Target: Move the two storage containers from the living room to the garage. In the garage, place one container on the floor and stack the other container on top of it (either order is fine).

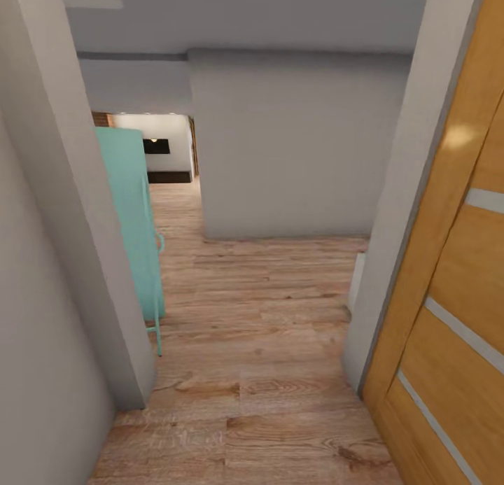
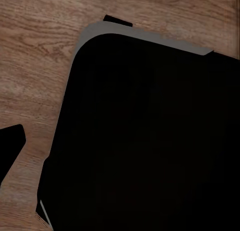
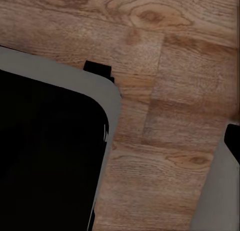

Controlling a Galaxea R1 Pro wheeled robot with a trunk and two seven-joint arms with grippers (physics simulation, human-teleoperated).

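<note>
I look through a doorway onto a wood-plank floor (image 1: 259,345) with light brown, knotty boards running crosswise. At nine o'clock stands a grey wall edge (image 1: 63,226); at three o'clock a grey door jamb (image 1: 413,191) and, just beside it, an open honey-coloured wooden door (image 1: 462,310) with pale horizontal inlay strips and a soft glare near its top. At twelve o'clock a plain grey wall block (image 1: 294,149) meets the floor. At ten o'clock a turquoise piece of furniture (image 1: 133,219) on thin legs stands beside the wall edge; beyond it, a far room shows a white wall, a black rectangle (image 1: 156,146) and brick.
</note>
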